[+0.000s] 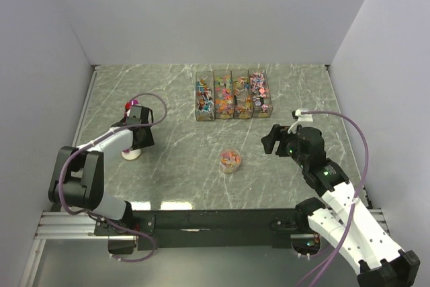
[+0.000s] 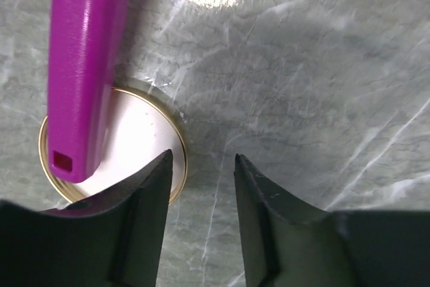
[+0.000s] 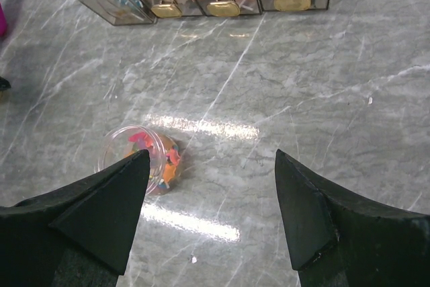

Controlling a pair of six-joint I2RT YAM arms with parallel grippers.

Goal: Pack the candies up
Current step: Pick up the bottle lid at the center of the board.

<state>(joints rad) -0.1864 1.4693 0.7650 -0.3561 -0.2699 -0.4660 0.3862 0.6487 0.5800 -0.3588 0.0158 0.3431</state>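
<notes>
On our grey marble table (image 1: 181, 139), the candies (image 3: 164, 162) sit in a little clear jar (image 3: 117, 146), just left of our right gripper (image 3: 211, 162), whose fingers are wide. Our left gripper (image 2: 201, 162), narrow and empty, is farther away.

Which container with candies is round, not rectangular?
The small clear jar, standing alone near the middle of the table. The other four are rectangular clear boxes, set side by side in a row farther back.
</notes>
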